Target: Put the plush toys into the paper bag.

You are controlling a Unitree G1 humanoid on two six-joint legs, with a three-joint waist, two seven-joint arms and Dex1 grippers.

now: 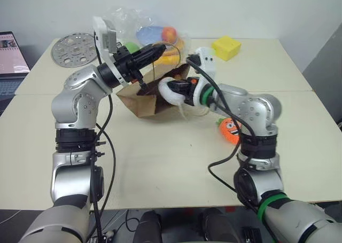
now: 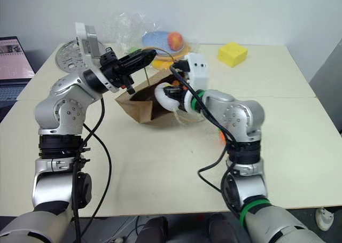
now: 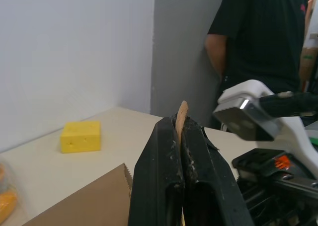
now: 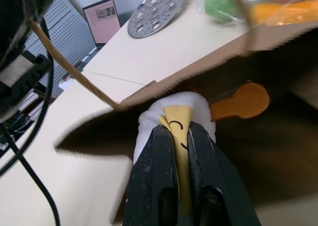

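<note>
Your right gripper (image 4: pixel 181 136) is clamped on the soft, light egg toy (image 4: pixel 176 117) at the mouth of the paper bag (image 1: pixel 147 101). Your left gripper (image 3: pixel 182 131) pinches the flimsy handle (image 3: pixel 182 117). The carrot toy (image 1: pixel 228 130) waits on the table (image 1: pixel 171 163); grab mid-body.

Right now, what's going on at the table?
The left gripper is shut on a handle of the paper bag, which lies on its side, keeping its mouth open. The right gripper is shut on the white egg toy at the bag's mouth. The carrot toy lies on the table, not yet bagged.
</note>
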